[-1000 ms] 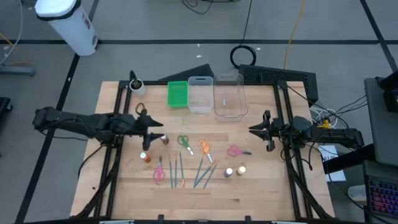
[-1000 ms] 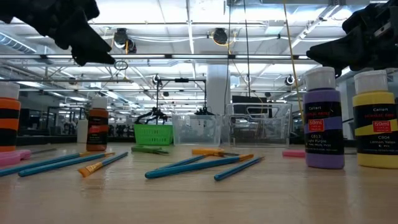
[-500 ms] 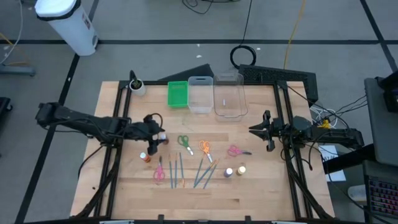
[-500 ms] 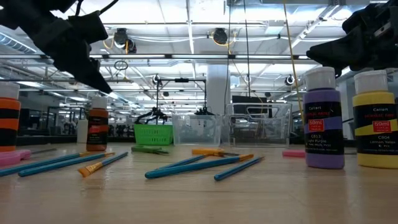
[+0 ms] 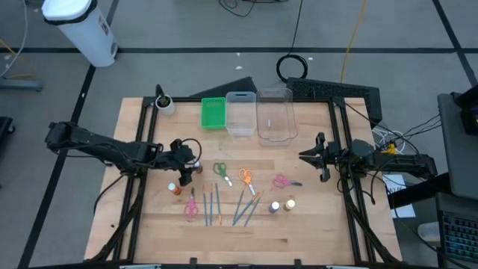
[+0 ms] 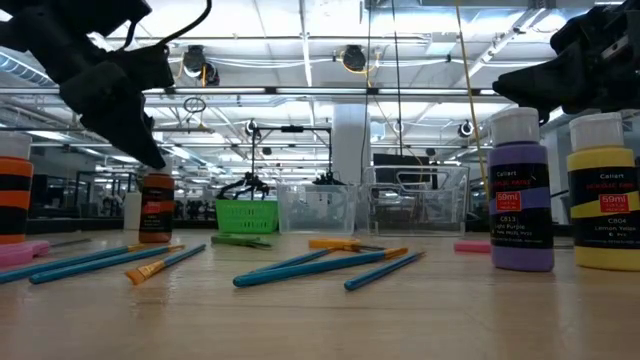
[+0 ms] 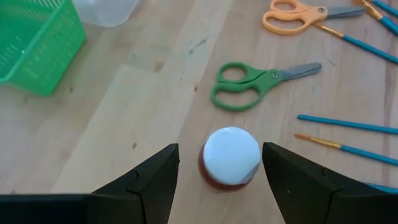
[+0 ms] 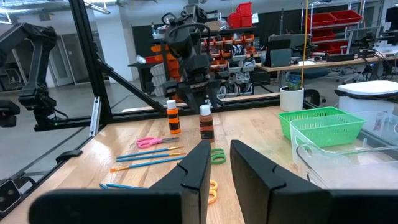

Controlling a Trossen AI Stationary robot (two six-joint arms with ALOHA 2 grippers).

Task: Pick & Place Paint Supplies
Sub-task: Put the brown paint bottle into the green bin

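left end effector (image 7: pixel 217 171) lowered over brown bottle (image 7: pixel 231 158)

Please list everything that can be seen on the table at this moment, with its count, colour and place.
tray: one, green, far edge of the table
bins: two, clear, right of the tray
plant pot: one, white, far left corner
bottles: four, white caps; brown and orange at the left, purple and yellow at the front right
scissors: four; green, orange and pink across the middle, another pink at the front left
brushes: about five, blue handles, front middle
left gripper: one, dark, fingers open on either side of the brown bottle
right gripper: one, dark, by the table's right edge, holding nothing
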